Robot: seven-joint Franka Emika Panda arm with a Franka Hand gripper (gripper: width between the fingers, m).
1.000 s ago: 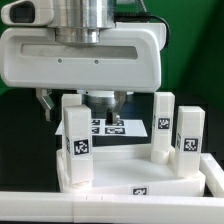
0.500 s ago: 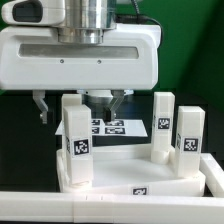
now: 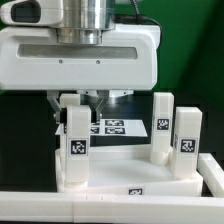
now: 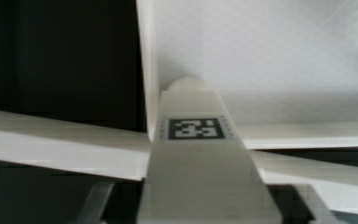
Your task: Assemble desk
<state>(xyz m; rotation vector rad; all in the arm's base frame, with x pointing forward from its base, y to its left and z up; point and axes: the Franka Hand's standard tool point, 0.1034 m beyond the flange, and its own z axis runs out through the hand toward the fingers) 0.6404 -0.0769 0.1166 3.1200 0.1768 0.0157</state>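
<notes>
**Asker:** What does the scene show, and where is the desk?

**Describer:** In the exterior view a white Franka arm with a broad white wrist housing fills the upper part of the picture. Below it lies the desk's large white plastic rimmed tabletop, underside up, near the camera. Four short square white legs with black-and-white tags stand upright on it: two on the exterior view's left, one behind the other, and two more on the exterior view's right. Farther back, between them, lies the flat white marker board on the dark table.

**Asker:** And the gripper?

**Describer:** The two-finger gripper hangs directly above a left leg. Its dark fingertips stand narrowly either side of the leg's top; they have closed on it, though the front left leg hides much of the contact. The wrist view looks straight down that leg, its tag centred, with the tabletop's pale surface behind.

**Asker:** How should this step be done well?

**Describer:** It looks like a grasp on the leg for seating or twisting it into its corner socket. Keep the leg centred between the fingers, grip it near the top squarely on flat faces, and keep it vertical so it does not bind or tip the tabletop.
</notes>
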